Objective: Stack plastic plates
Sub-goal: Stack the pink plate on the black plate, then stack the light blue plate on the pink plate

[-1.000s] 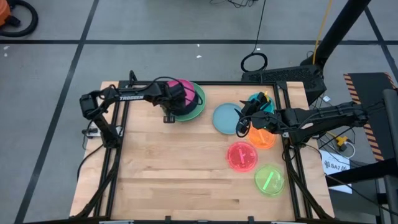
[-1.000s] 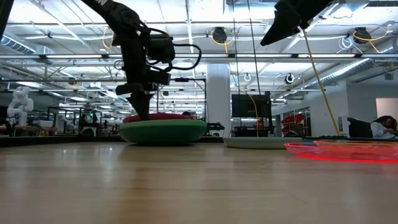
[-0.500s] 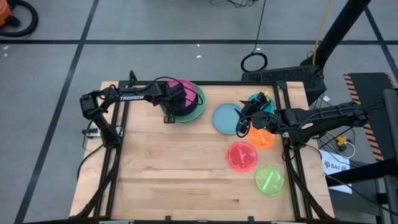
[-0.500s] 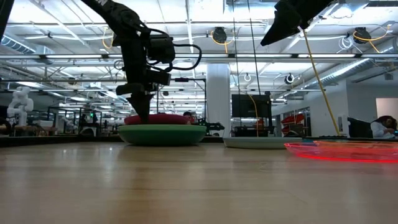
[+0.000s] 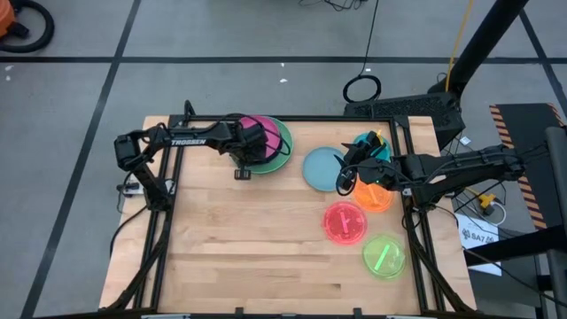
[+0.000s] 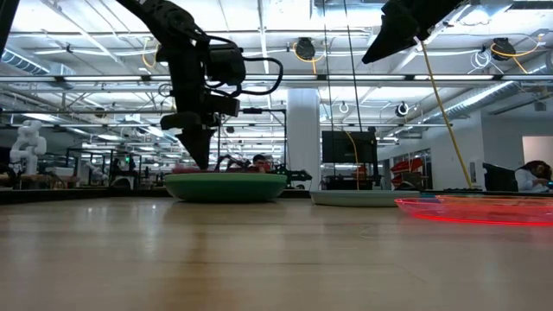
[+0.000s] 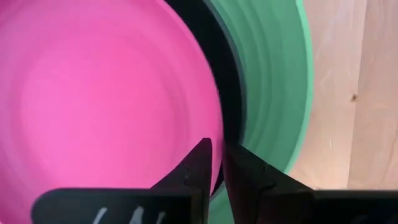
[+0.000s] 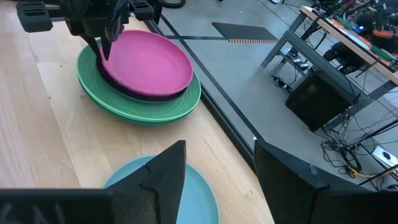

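A stack of plates stands at the table's far side: a green plate [image 5: 282, 152] at the bottom, a black one [image 7: 227, 81] on it and a magenta plate [image 5: 263, 131] on top. My left gripper [image 7: 214, 158] is at the magenta plate's rim on the stack's left side, its fingers nearly together. My right gripper [image 8: 217, 180] is open and empty above a pale blue plate [image 5: 319, 168]. An orange plate [image 5: 376, 198], a teal plate [image 5: 368, 144], a pink plate [image 5: 344, 221] and a lime plate [image 5: 384, 255] lie flat at the right. My left gripper has the magenta plate's rim [image 7: 210, 127] between its two fingers, one fingertip [image 7: 200, 155] over the plate's inside and one outside over the black plate. The fingers come from above, pointing down [image 6: 200, 160]. The plate lies on the stack.
Bare wooden table top [image 5: 248, 239] spreads over the near and left parts. A dark frame rail [image 5: 168, 177] runs along the table's left edge. In the low view the pale blue plate [image 6: 359, 197] and the pink plate [image 6: 475, 210] lie right of the stack [image 6: 226, 186].
The magenta plate, which stood up above the green plate's rim in the low view, has sunk down into the stack. My left gripper has stayed at its rim. My right arm has kept still.
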Tool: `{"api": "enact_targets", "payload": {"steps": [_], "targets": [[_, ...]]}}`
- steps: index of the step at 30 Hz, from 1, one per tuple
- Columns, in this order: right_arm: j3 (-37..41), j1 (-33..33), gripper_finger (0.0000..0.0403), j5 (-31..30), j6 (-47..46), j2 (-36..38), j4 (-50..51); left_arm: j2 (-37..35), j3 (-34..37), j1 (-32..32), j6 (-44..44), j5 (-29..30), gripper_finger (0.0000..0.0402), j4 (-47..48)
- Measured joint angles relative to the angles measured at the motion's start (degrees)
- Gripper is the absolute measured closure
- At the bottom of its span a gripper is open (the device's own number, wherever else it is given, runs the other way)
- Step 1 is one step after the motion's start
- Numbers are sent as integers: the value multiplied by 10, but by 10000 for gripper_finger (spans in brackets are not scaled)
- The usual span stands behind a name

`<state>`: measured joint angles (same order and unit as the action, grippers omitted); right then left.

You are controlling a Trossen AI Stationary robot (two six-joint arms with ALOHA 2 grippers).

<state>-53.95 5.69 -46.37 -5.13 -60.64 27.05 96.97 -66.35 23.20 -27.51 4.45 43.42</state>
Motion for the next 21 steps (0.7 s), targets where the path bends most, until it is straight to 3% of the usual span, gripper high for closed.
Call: {"api": "enact_targets", "payload": {"steps": [9, 21], "targets": [[0, -1, 220, 0, -1, 0, -4, 0, 0, 0, 8, 0, 316, 5], [0, -1, 220, 1, 0, 0, -22, -36, 2, 0, 62, -24, 314, 0]]}}
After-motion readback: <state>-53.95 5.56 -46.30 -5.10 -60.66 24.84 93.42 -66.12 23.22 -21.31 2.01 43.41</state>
